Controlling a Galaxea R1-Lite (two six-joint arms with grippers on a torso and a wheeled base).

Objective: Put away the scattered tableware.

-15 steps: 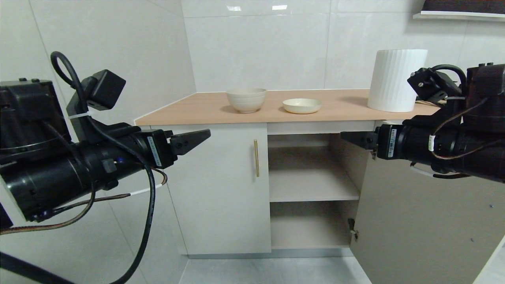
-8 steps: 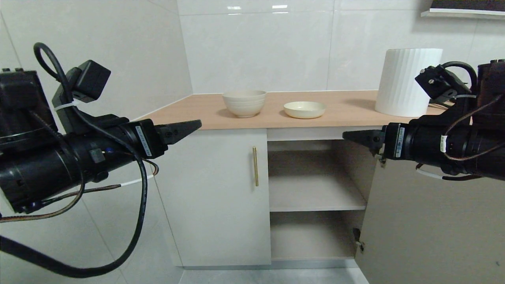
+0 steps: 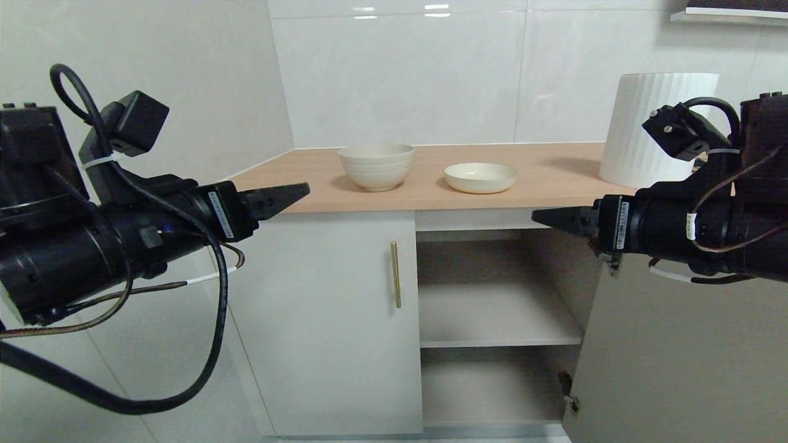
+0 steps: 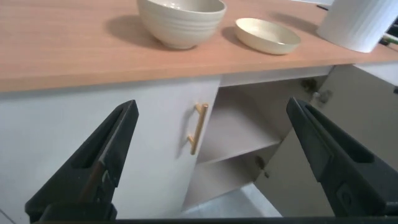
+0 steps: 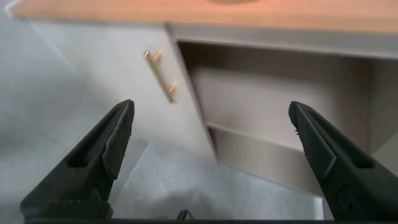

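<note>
**Both grippers released; bowl and dish on the counter**

We hold both arms out on the near side of the cupboard [image 3: 345,320], and neither touches anything. Our left gripper [image 3: 295,192] points inward toward the middle of the counter [image 3: 554,178]. Its fingers [image 4: 106,155] are spread wide and released. Our right gripper [image 3: 545,217] hangs just below the counter's front edge, before the open right half of the cupboard. Its fingers [image 5: 99,155] are also spread wide and grasp nothing.

The tableware sits on the wooden counter, far from both grippers. A ribbed cream bowl [image 3: 376,166] stands upright toward the left. A shallow dish [image 3: 481,177] lies to its right, close by but not touching. Farther right stands a tall white ribbed container [image 3: 646,132].

Below the counter, the left door is shut and carries a slim gold handle [image 3: 396,274]. The right door [image 3: 677,357] is swung open toward us, showing a shelf [image 3: 498,320] that splits the inside into an upper and a lower compartment.
</note>
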